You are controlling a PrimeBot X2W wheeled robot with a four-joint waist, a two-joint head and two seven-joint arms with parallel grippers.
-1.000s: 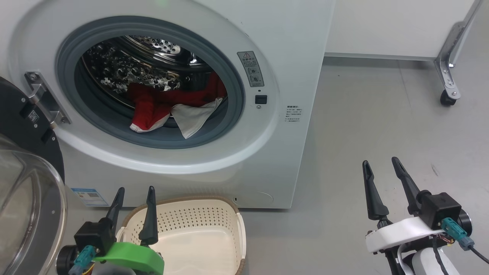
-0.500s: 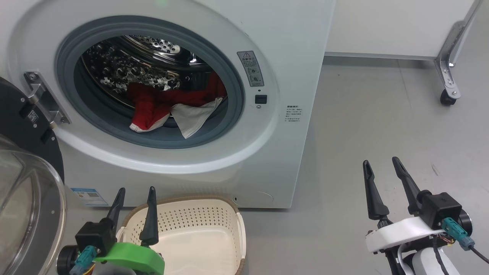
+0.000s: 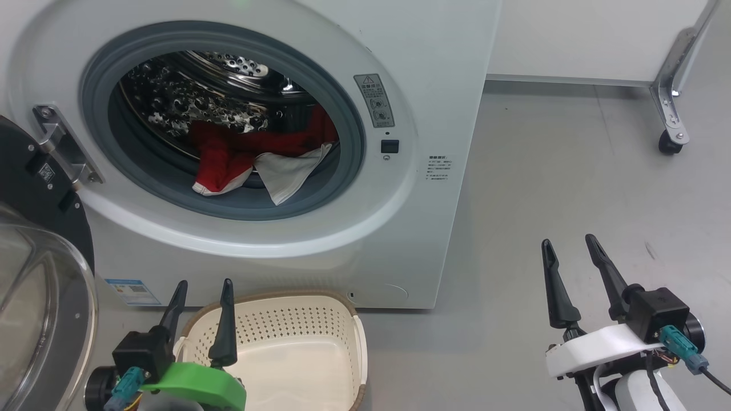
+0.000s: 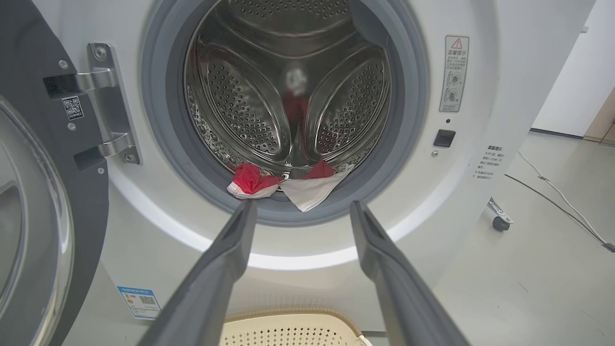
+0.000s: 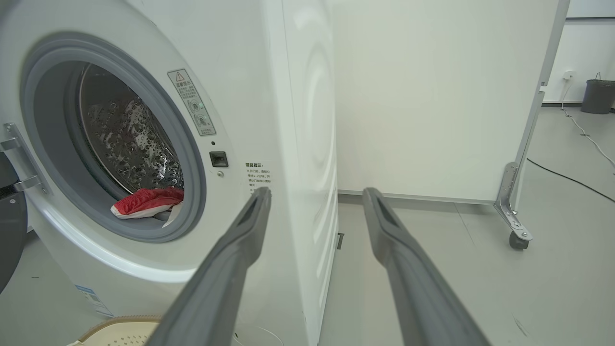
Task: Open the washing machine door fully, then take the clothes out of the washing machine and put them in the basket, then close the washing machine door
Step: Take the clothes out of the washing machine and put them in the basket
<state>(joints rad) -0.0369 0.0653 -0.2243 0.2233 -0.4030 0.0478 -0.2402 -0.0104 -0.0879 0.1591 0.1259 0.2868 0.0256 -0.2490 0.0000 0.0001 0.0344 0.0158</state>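
Head, left gripper [image 3: 205,282]: fingers apart, empty; basket [image 3: 285,326] just below it, placed to catch what is lifted out
Head, right gripper [image 3: 569,240]: apart, empty, well off beside the washing machine [image 3: 434,85]
Head, washing machine door [image 3: 25,171]: swung wide to the left gripper's left, clearing the reach
Left wrist: clothes [image 4: 254,181] straight ahead of its fingertips at the drum [image 4: 288,96] lip; drum depth shows here
Right wrist: clothes far left of its fingers; machine's side wall shows here
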